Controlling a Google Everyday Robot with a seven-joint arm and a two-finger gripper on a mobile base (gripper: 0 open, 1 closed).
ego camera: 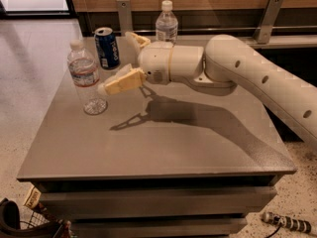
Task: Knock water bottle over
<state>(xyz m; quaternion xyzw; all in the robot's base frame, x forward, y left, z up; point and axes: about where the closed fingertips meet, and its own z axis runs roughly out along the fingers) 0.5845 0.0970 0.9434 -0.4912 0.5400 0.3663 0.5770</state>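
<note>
While the water bottle (85, 78) stands upright at the table's (163, 143) left side, the gripper (115, 61) hovers just right of it. Its fingers are spread wide, the nearer one almost at the water bottle.

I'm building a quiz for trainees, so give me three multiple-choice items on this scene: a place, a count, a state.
1. Where is the claw? A) close beside the water bottle B) over the table's front edge C) on the floor
2. How many bottles show? A) one B) two C) four
3. The water bottle is: A) lying down B) upright C) lifted
Key: 1A, its open fingers reach next to it; 2B, a second bottle stands at the back; 3B, its base rests on the table.
</note>
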